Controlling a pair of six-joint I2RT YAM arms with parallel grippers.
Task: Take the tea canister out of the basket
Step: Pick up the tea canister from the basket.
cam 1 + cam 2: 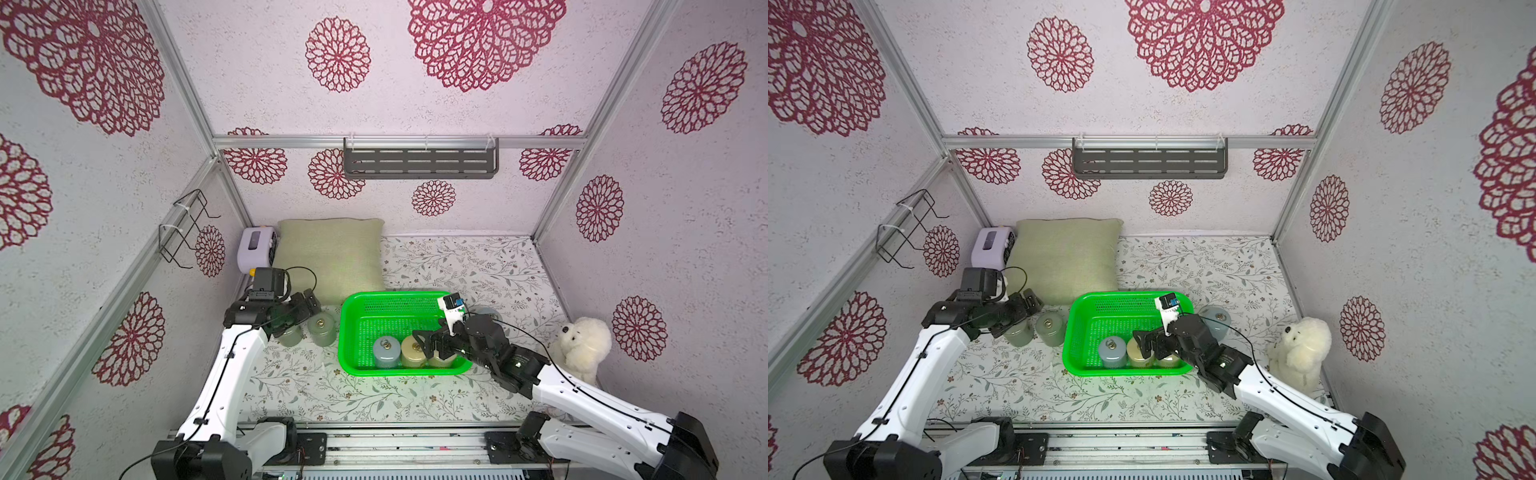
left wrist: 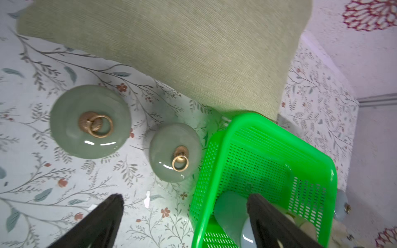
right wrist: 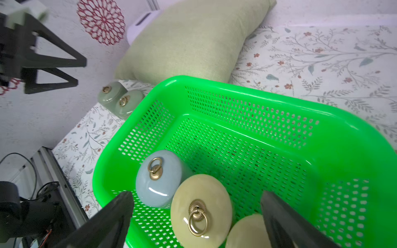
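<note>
The bright green basket (image 1: 395, 294) (image 1: 1113, 294) stands mid-table. Three tea canisters with brass ring lids stand along its near wall: a blue-grey one (image 1: 386, 351) (image 3: 158, 178), a cream one (image 1: 413, 349) (image 3: 202, 210), and a second cream one (image 3: 247, 232) partly under my right arm. My right gripper (image 1: 426, 345) (image 3: 196, 197) hangs open just above the cream canisters, its fingers on either side of the first one, touching nothing. My left gripper (image 1: 309, 305) (image 2: 184, 199) is open and empty, above two green canisters (image 2: 90, 121) (image 2: 175, 152) on the table left of the basket (image 2: 268, 126).
An olive pillow (image 1: 332, 257) lies behind the basket, beside a small white appliance (image 1: 255, 249). Another blue-grey canister (image 1: 486, 313) stands just right of the basket, and a white plush bear (image 1: 582, 349) sits by the right wall. A grey shelf (image 1: 419, 162) hangs on the back wall.
</note>
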